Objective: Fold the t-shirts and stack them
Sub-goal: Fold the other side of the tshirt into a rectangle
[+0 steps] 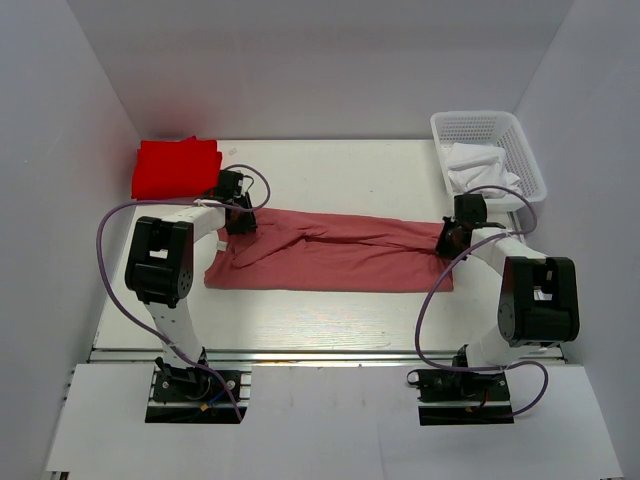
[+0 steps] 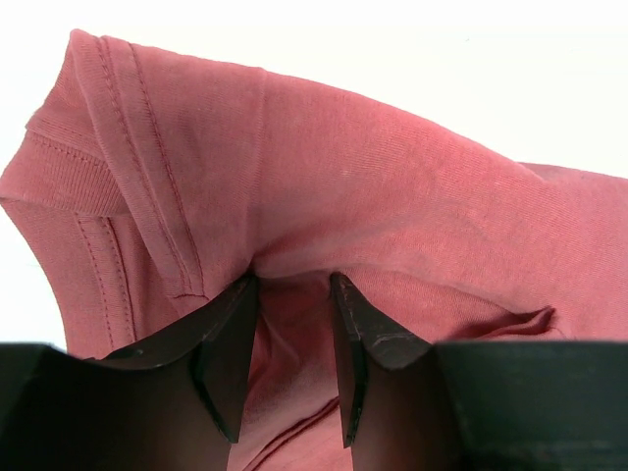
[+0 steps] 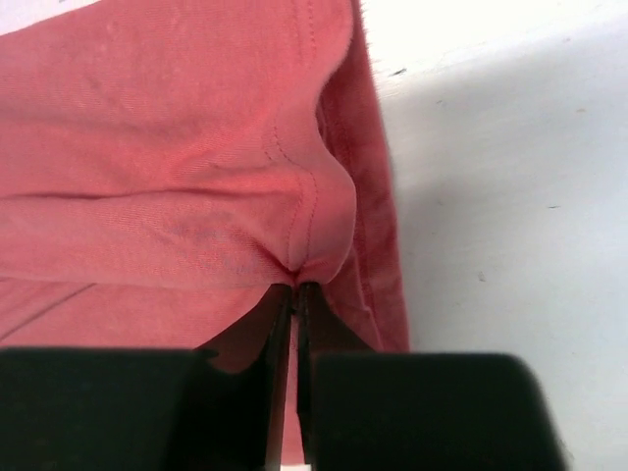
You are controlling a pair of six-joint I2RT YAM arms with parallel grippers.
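Pink tee (image 1: 340,262), spread lengthwise on table (image 1: 330,325).
Its right end is clamped by right gripper (image 3: 294,287); red tee (image 1: 175,167) is folded at far-left corner.

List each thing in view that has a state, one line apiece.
pink t-shirt: folded lengthwise into a long band, gripped at the right end.
red t-shirt: folded, lying at the far left.
white basket: upright, holding a crumpled white cloth.
left pincer: part open around a bunch of the pink t-shirt.
right pincer: shut on the pink t-shirt's hem.
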